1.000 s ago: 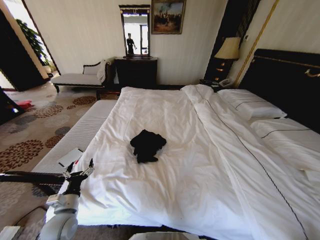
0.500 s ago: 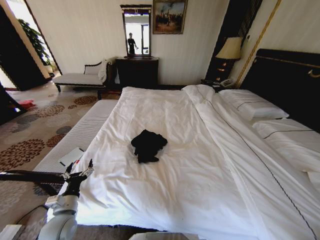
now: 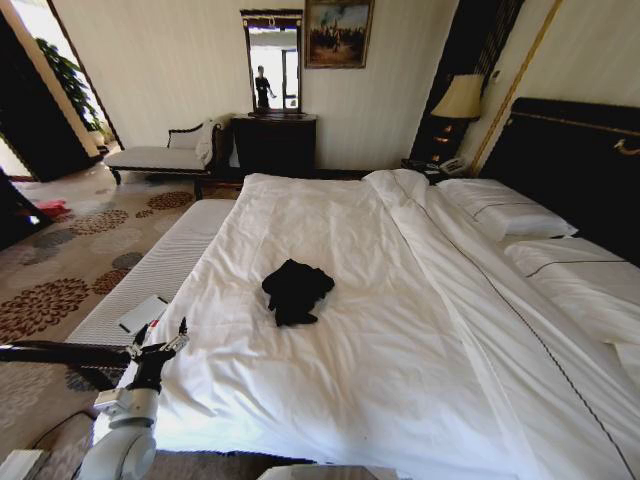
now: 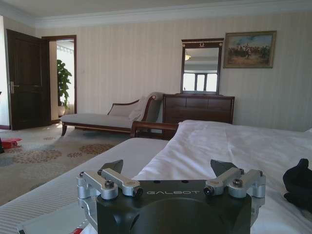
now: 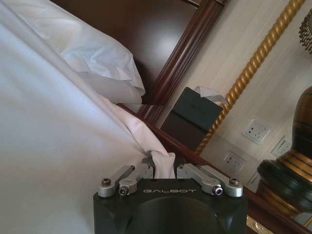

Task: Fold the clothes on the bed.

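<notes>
The left gripper [image 3: 160, 340], fingers spread wide and empty, hovers at the near left edge of the bed [image 3: 400, 400], just beside the white bench [image 3: 160, 265]. The black T-shirt [image 3: 296, 290] lies crumpled mid-duvet, well apart from it, farther in and rightward. The right gripper [image 5: 165, 170], nearly closed, pinches a fold of white bedding [image 5: 161, 158] near the headboard [image 5: 146, 34].

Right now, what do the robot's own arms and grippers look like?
The left gripper and right gripper each have a black body marked GALBOT, with silver metal finger linkages fastened by screws and dark fingertips. In the head view, the left arm is pale grey and rounded.
</notes>
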Tool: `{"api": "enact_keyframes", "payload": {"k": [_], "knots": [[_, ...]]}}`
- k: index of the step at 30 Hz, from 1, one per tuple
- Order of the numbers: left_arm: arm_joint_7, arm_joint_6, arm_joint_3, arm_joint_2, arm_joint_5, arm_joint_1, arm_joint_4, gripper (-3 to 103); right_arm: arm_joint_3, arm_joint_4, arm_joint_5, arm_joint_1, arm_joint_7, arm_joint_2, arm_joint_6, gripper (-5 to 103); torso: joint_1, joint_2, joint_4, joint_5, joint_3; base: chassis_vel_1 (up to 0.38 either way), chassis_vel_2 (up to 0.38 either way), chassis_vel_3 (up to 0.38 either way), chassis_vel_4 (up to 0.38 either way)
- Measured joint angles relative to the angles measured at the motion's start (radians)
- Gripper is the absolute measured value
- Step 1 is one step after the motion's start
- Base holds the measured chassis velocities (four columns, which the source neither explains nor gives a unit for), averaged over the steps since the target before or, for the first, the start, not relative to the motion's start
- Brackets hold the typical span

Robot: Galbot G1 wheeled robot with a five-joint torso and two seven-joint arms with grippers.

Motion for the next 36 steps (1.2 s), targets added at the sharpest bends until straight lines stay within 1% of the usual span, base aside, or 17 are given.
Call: {"api": "enact_keyframes", "payload": {"k": [3, 4, 5, 6, 7, 9, 10, 11, 12, 14, 17, 20, 23, 27, 32, 35, 36], "knots": [[0.003, -0.005, 0.001, 0.002, 0.012, 0.005, 0.001, 100, 0.011, 0.09, 0.041, -0.045, -0.052, 0.041, 0.053, 32, 0.0, 0.0, -0.0015, -0.0005, 0.0, 0.0, 0.0, 0.0, 0.0], [0.004, -0.006, 0.001, 0.002, 0.016, 0.005, 0.001, 100, 0.014, 0.112, 0.05, -0.052, -0.065, 0.051, 0.068, 32, 0.0, 0.0, -0.001, -0.0004, 0.0, 0.0, 0.0, 0.0, 0.0], [0.005, -0.007, 0.001, 0.002, 0.021, 0.005, -0.003, 100, 0.019, 0.146, 0.065, -0.061, -0.088, 0.067, 0.088, 37, 0.0, 0.0, 0.0, -0.0004, 0.0, 0.0, 0.0, 0.0, 0.0], [0.005, -0.007, 0.001, 0.002, 0.021, 0.005, -0.003, 100, 0.019, 0.146, 0.065, -0.061, -0.088, 0.067, 0.088, 37, 0.0, 0.0, 0.0, -0.0004, 0.0, 0.0, 0.0, 0.0, 0.0], [0.006, -0.008, 0.001, 0.001, 0.023, 0.006, -0.007, 100, 0.021, 0.166, 0.074, -0.068, -0.102, 0.074, 0.097, 43, 0.0, 0.0, 0.0003, -0.0004, 0.0, 0.0, 0.0, 0.0, 0.0], [0.029, -0.013, -0.005, 0.004, 0.027, 0.021, -0.029, 100, 0.025, 0.298, 0.129, -0.127, -0.219, 0.11, 0.166, 54, 0.0, 0.0, 0.0008, -0.0005, 0.0, 0.0, 0.0, 0.0, 0.0], [0.047, -0.017, -0.005, 0.008, 0.028, 0.032, -0.035, 100, 0.025, 0.342, 0.138, -0.148, -0.27, 0.121, 0.188, 54, 0.0, 0.0, 0.0006, -0.0006, 0.0, 0.0, 0.0, 0.0, 0.0], [0.057, -0.021, -0.006, 0.011, 0.031, 0.038, -0.038, 100, 0.025, 0.369, 0.141, -0.16, -0.299, 0.128, 0.199, 60, 0.0, 0.0, 0.0006, -0.0005, 0.0, 0.0, 0.0, 0.0, 0.0], [0.057, -0.021, -0.006, 0.011, 0.031, 0.038, -0.038, 100, 0.025, 0.369, 0.141, -0.16, -0.299, 0.128, 0.199, 60, 0.0, 0.0, 0.0006, -0.0005, 0.0, 0.0, 0.0, 0.0, 0.0], [0.096, -0.04, -0.002, 0.022, 0.052, 0.065, -0.044, 100, 0.021, 0.463, 0.141, -0.194, -0.389, 0.158, 0.225, 71, 0.0, 0.0, 0.0004, -0.0004, 0.0, 0.0, 0.0, 0.0, 0.0], [0.111, -0.048, 0.002, 0.024, 0.066, 0.077, -0.052, 100, 0.016, 0.538, 0.142, -0.213, -0.435, 0.177, 0.237, 77, 0.0, 0.0, 0.0006, -0.0002, 0.0, 0.0, 0.0, 0.0, 0.0], [0.123, -0.053, 0.004, 0.023, 0.083, 0.093, -0.081, 100, 0.003, 0.667, 0.144, -0.251, -0.484, 0.193, 0.253, 93, 0.0, 0.0, 0.0006, -0.0004, 0.0, 0.0, 0.0, 0.0, 0.0], [0.124, -0.053, 0.004, 0.023, 0.091, 0.099, -0.102, 100, -0.014, 0.763, 0.142, -0.272, -0.501, 0.201, 0.256, 99, 0.0, 0.0, 0.0006, -0.0003, 0.0, 0.0, 0.0, 0.0, 0.0], [0.124, -0.05, 0.006, 0.023, 0.095, 0.101, -0.122, 100, -0.033, 0.851, 0.14, -0.28, -0.508, 0.201, 0.243, 100, 0.0, 0.0, 0.0005, -0.0003, 0.0, 0.0, 0.0, 0.0, 0.0], [0.118, -0.043, 0.011, 0.019, 0.104, 0.103, -0.14, 100, -0.071, 0.942, 0.145, -0.268, -0.503, 0.182, 0.183, 100, 0.0, 0.0, 0.0006, -0.0003, 0.0, 0.0, 0.0, 0.0, 0.0], [0.118, -0.041, 0.02, 0.022, 0.11, 0.11, -0.144, 100, -0.119, 0.989, 0.119, -0.264, -0.496, 0.172, 0.157, 100, 0.0, 0.0, 0.0005, 0.0001, 0.0, 0.0, 0.0, 0.0, 0.0], [0.122, -0.041, 0.028, 0.03, 0.113, 0.117, -0.144, 100, -0.15, 1.017, 0.124, -0.266, -0.492, 0.168, 0.128, 100, 0.0, 0.0, 0.0005, 0.0, 0.0, 0.0, 0.0, 0.0, 0.0]]}}
